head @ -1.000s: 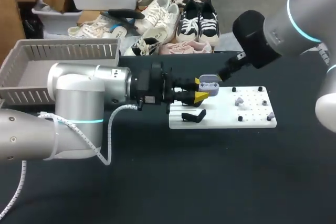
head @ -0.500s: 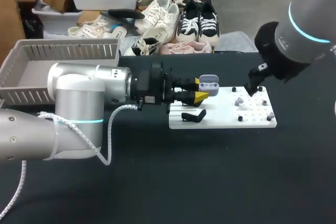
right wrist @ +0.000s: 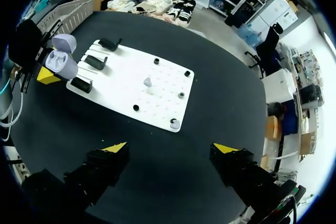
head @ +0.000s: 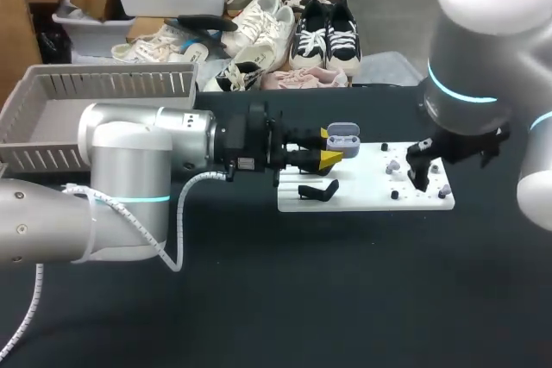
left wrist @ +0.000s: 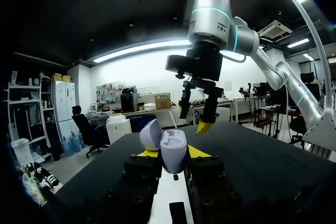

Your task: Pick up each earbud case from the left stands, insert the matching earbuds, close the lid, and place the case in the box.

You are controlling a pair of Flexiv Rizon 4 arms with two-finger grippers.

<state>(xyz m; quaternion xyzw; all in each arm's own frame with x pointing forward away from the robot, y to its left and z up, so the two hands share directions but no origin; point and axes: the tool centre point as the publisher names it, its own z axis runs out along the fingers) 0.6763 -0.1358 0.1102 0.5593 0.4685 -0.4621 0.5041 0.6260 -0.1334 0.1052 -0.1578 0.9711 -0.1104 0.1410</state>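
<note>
The left gripper clamps the case, a smooth, rounded lilac shell with its lid open, at the flat white board's edge. The right wrist view shows the right gripper spread wide and empty above that board.

Lilac earbud case, lid open, clamped in left tool; two pale earbuds apart on white board.

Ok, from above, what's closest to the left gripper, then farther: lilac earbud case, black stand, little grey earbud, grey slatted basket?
1. Open lilac earbud case: held in the left gripper.
2. Black stand: close by, on the white board.
3. Little grey earbud: farther right on the board.
4. Grey slatted basket: far left.
</note>
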